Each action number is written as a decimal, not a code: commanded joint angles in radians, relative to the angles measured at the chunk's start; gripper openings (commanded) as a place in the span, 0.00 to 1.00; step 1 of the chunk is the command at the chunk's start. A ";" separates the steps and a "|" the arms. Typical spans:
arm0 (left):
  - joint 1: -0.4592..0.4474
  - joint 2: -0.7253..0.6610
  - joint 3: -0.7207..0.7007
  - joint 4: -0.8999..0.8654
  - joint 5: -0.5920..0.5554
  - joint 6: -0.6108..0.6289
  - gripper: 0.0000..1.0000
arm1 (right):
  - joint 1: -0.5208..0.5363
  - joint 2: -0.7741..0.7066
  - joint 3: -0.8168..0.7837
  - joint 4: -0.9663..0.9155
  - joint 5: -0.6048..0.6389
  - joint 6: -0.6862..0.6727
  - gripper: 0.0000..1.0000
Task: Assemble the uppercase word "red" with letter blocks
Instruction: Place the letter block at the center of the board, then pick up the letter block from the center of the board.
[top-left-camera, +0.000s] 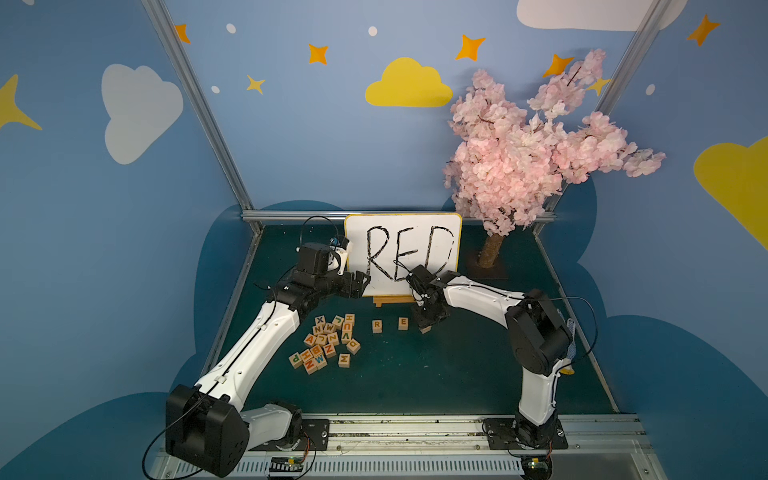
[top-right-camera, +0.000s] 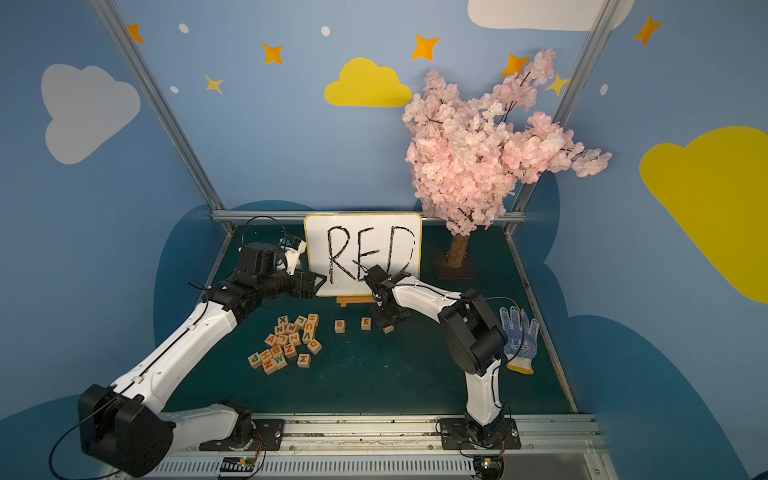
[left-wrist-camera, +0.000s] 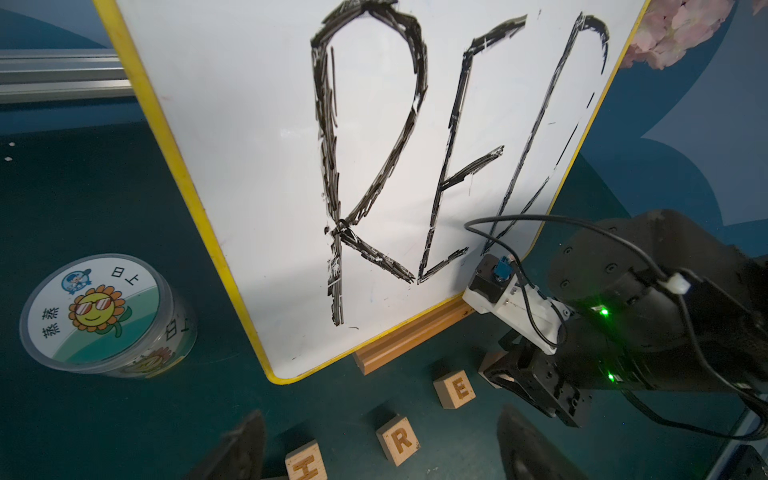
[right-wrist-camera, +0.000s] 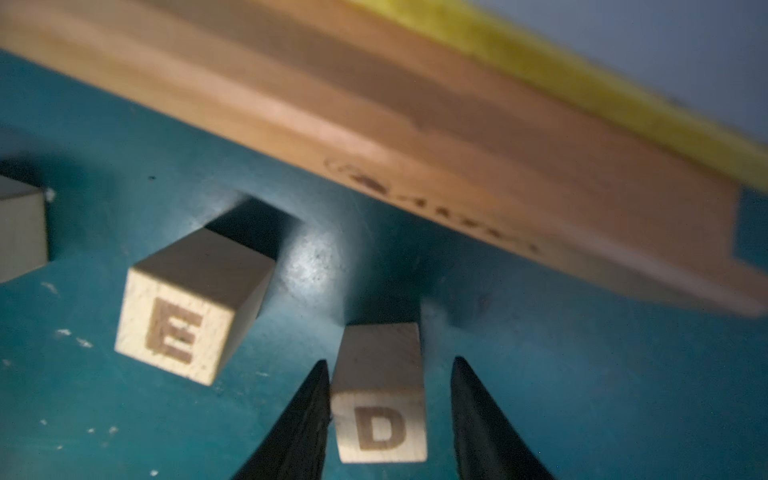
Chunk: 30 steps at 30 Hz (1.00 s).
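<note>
Top views, near side first: loose heap of letter blocks on the green mat, left of centre, coloured capitals facing every way. Well off to the right, a white dotted glove lying flat. Just right of the heap's far end, the row: R block, then E block to its right, apart from each other, letters up. Next right again, D block, down on the mat, orange-brown letter showing, near the E but not touching. Right gripper straddling it, grip released: one black finger at the block's side, clear gap on the other side. Farther back and left, left gripper hovering, spread open, nothing between its fingers, at the lower left corner of the whiteboard. Board reading RED in black, propped on a wooden stand. By its R edge, a round labelled jar; far right, a pink blossom tree.
</note>
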 joint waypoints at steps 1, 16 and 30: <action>-0.001 0.001 0.006 0.002 0.013 0.006 0.86 | 0.012 -0.070 0.065 -0.083 0.022 0.014 0.48; 0.010 -0.013 0.010 -0.007 -0.012 0.001 0.86 | 0.021 -0.262 -0.076 0.008 -0.037 0.541 0.48; 0.017 -0.023 0.017 -0.021 -0.010 0.002 0.86 | -0.005 -0.235 -0.129 0.059 -0.057 0.733 0.59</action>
